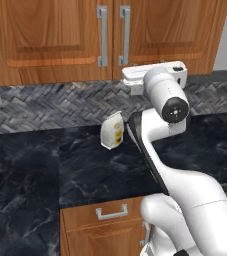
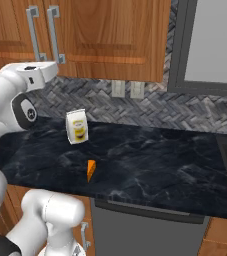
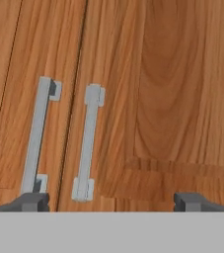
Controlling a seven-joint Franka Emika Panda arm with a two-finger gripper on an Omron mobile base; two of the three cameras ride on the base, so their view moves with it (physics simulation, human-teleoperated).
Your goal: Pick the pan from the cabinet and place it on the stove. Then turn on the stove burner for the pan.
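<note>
I see the cabinet (image 1: 60, 35) across the top of the left base view, both doors shut, so I cannot see the pan; the black counter (image 1: 30, 170) fills the middle and lower left there. The right base view adds a grey framed panel (image 2: 210, 45) at upper right and two wall sockets (image 2: 126, 89) under the cabinet. The hand view looks straight at the two silver handles (image 3: 88, 143) in its left half; my gripper (image 3: 111, 201) has its tips far apart at the bottom, holding nothing. A white and yellow bag (image 1: 112, 131) stands mid-frame in the left base view; the right base view also shows a small orange wedge (image 2: 90, 170) in front of it.
</note>
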